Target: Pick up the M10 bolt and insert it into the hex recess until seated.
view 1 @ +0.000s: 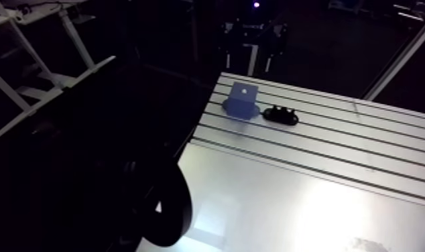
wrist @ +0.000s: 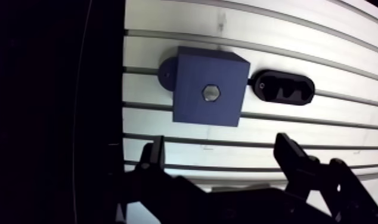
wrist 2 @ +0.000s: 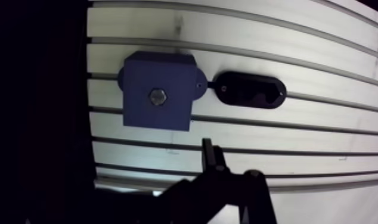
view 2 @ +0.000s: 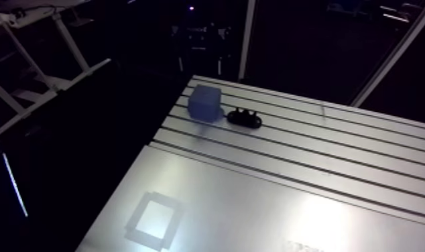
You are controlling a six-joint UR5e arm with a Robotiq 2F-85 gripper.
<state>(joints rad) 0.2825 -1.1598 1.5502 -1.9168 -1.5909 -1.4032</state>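
A blue block [wrist: 208,94] stands on the slotted table [wrist: 322,56], ahead of the gripper in the wrist view. In the middle of its top face a grey metal hex [wrist: 211,93] fills the recess; it looks like the M10 bolt's head, sitting level with the face. Beside the block lies a black oval holder [wrist: 284,88], with nothing in it that I can make out. My gripper [wrist: 220,156] hangs above the table short of the block, fingers [wrist: 152,156] wide apart and nothing between them. In the arm view the block [view 2: 205,102] and holder [view 2: 245,118] sit near the table's far left corner.
The table's edge [wrist: 124,119] runs close beside the block, with darkness beyond it. Nearer the arm the slotted part gives way to a smooth plate [view 2: 255,201] bearing a dark square outline [view 2: 153,218].
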